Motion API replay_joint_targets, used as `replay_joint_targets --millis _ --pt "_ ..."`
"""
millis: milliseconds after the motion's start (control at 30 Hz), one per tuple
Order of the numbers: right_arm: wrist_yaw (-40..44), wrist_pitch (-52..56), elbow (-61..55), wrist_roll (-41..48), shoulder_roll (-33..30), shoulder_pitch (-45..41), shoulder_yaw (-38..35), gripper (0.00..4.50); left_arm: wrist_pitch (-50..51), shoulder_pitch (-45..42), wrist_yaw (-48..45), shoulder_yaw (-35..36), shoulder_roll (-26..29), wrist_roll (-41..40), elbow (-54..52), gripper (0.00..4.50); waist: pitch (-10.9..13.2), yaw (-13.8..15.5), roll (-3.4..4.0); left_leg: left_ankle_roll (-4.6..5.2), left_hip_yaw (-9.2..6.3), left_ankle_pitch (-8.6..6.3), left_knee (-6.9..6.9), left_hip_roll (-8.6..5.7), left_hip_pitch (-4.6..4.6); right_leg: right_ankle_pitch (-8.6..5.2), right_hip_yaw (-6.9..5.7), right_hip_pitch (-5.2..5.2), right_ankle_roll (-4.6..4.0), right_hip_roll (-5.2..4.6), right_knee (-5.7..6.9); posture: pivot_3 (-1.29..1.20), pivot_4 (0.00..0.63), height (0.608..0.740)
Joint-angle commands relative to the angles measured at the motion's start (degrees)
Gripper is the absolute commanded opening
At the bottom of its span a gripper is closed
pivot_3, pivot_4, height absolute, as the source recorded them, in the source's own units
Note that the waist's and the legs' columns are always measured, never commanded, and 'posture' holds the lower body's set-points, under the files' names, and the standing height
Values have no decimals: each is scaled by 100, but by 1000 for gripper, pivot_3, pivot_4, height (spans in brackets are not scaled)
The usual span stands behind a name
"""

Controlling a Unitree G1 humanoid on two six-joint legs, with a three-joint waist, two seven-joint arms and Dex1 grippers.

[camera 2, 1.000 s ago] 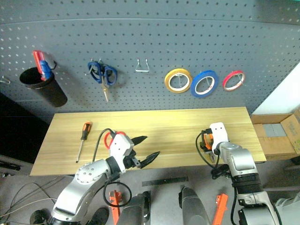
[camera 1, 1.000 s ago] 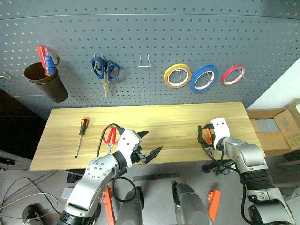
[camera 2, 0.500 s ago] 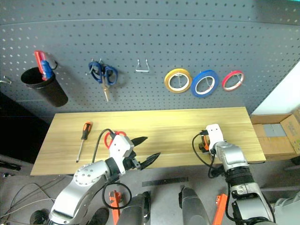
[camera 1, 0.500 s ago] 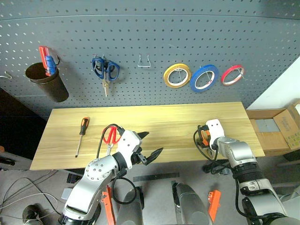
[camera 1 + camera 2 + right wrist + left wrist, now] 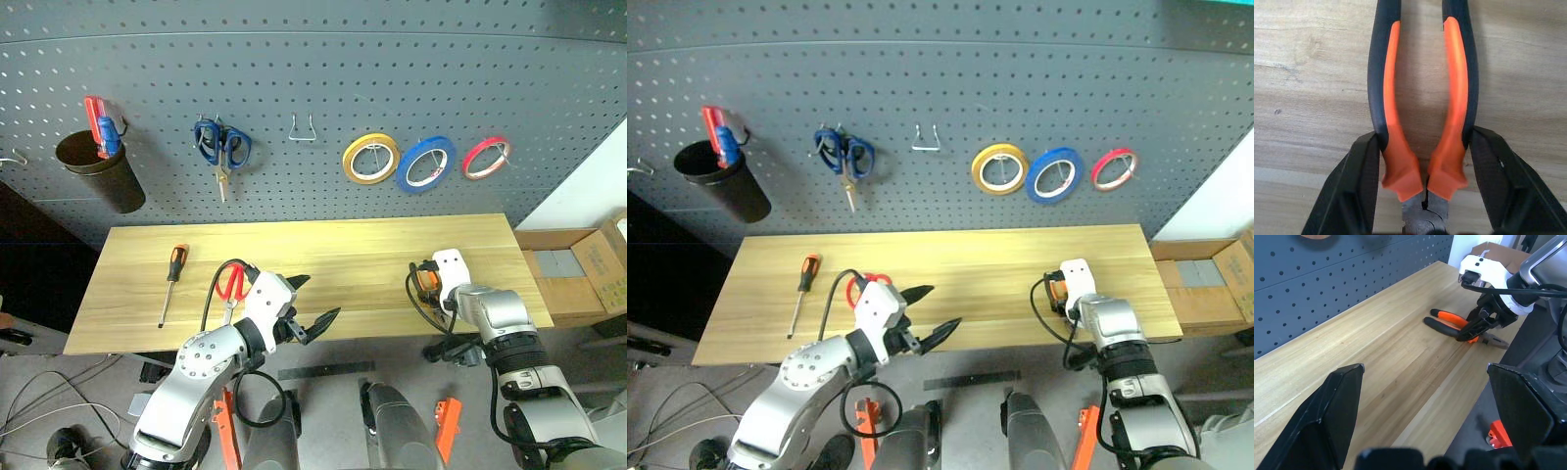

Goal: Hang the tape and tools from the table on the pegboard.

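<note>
On the dark grey pegboard point(image 5: 313, 88) the thin blue ring of tape with its white core point(image 5: 424, 164) already hangs from a hook, sitting between a yellow tape ring point(image 5: 369, 158) and a smaller red tape ring point(image 5: 486, 156), so I'd call that part done. The tools are another story, all three are on the light wooden plank table point(image 5: 323, 250). Orange-and-black-handled pliers point(image 5: 1422, 112) lie flat near the table's right front edge, red-handled scissors point(image 5: 231, 282) lie toward the left front, and the slim screwdriver with the orange-and-black handle point(image 5: 170, 280) lies further left, well apart from the pliers. So roughly one item up, three to go, as far as I can judge.

Right gripper point(image 5: 1422, 188) is down on the pliers, one black finger pressed against the outside of each handle just above the pivot, jaws about half closed around them. Looks like a grasp to me, with the pliers still flat on the wood, not lifted.

Left gripper point(image 5: 312, 305) hovers over the front edge just beside the scissors, fingers spread wide, holding nothing and touching nothing.

Elsewhere on the board: blue-handled scissors point(image 5: 221, 144) with something pale and metal hanging beneath them, a bare metal hook point(image 5: 302, 127), and a dark cup point(image 5: 93, 168) with red and blue handles poking out.
</note>
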Motion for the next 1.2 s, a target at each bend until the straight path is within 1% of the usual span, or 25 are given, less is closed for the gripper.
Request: replay_joint_targets --millis 33,167,267,333,433,500,567,600,633,767,800,833,900,1000,1067,1200 --pt "-63 12 74 -87 -19 46 -80 2188 -128 -98 10 48 -44 -37 -79 4333 0 0 0 0 0 0 0 0 0 0 0 0 0 0 0 -95 266 740" --pt "229 -10 -400 -20 -126 42 52 2188 -340 -208 54 192 -87 2 203 4333 -3 1 0 0 0 0 1 -1 -1 2 0 0 4 0 1 -98 226 740" --pt "751 306 -1332 260 -244 125 270 2188 -545 -137 63 526 -37 -76 249 4333 -4 -10 3 0 0 0 -2 -1 -9 19 -1 -10 33 0 0 -98 200 740" --pt "1235 356 -1940 504 -334 206 428 2188 -700 -139 106 791 -65 -141 339 4333 -28 -18 10 0 1 0 -4 1 -22 20 -2 -26 33 1 3 -96 155 740" --pt "2022 94 -2714 859 -508 242 695 2188 -670 -430 250 1192 -167 -373 447 4333 -122 -5 17 -1 -3 0 -5 3 -41 21 -10 -44 32 4 5 -81 112 740" --pt "2478 -127 -3164 1091 -536 83 835 2188 -705 -732 274 1475 -88 -438 611 4333 -199 12 12 -2 -6 1 -2 2 -46 21 -15 -46 34 4 3 -73 95 740" --pt "2776 -392 -3331 1237 -493 -83 898 2188 -861 -977 253 1638 6 -388 886 4333 -291 16 8 -5 -7 3 3 0 -48 26 -17 -45 42 4 1 -69 79 740" --pt "2888 -471 -3350 1322 -435 -183 900 2188 -955 -1090 251 1704 31 -365 1027 4333 -344 15 5 -12 -7 7 3 -2 -47 29 -17 -43 45 3 0 -67 55 740" --pt "2932 -611 -3310 1369 -320 -377 891 2188 -1023 -1210 272 1773 40 -367 1112 4333 -420 15 3 -14 -6 8 4 -3 -46 31 -14 -40 49 2 -2 -65 37 740" --pt "2875 -1117 -2909 1436 162 -1020 695 2188 -1216 -1441 323 1809 -32 -359 1260 4333 -622 -4 -43 -28 -6 16 4 -4 -36 43 -15 -23 53 1 -11 -62 23 740" --pt "2756 -1379 -2714 1464 388 -1278 558 2188 -1300 -1473 403 1785 -102 -299 1295 4333 -670 -6 -53 -30 -7 17 4 -4 -34 44 -16 -22 53 1 -11 -68 11 740" --pt "2675 -1568 -2575 1482 545 -1456 463 2188 -1358 -1493 461 1771 -151 -257 1318 4333 -710 -12 -55 -31 -7 17 1 -4 -13 44 -16 -4 53 1 -13 -68 11 740" --pt "2438 -1990 -2186 1441 862 -1836 272 2188 -1468 -1580 642 1771 -265 -163 1406 4333 -788 -23 -54 -31 -5 17 0 -4 -1 44 -14 7 52 1 -13 -80 6 740" --pt "2121 -3097 -962 1046 1294 -2584 252 2188 -1667 -1733 877 1618 -518 45 1672 4333 -833 -25 -48 -41 -6 24 1 -3 10 58 -16 11 44 4 -9 -93 16 740" --pt "2126 -3516 -498 940 1436 -2811 272 2188 -1703 -1766 970 1585 -617 102 1731 4333 -866 -31 -58 -45 -5 30 1 -3 11 70 -15 11 43 5 -10 -96 22 740" --pt "1956 -5053 917 617 1811 -3469 217 2188 -1855 -1753 1171 1413 -749 372 1908 4333 -897 -117 -58 -44 -5 31 1 -1 13 70 -10 11 40 8 -5 -97 36 740"
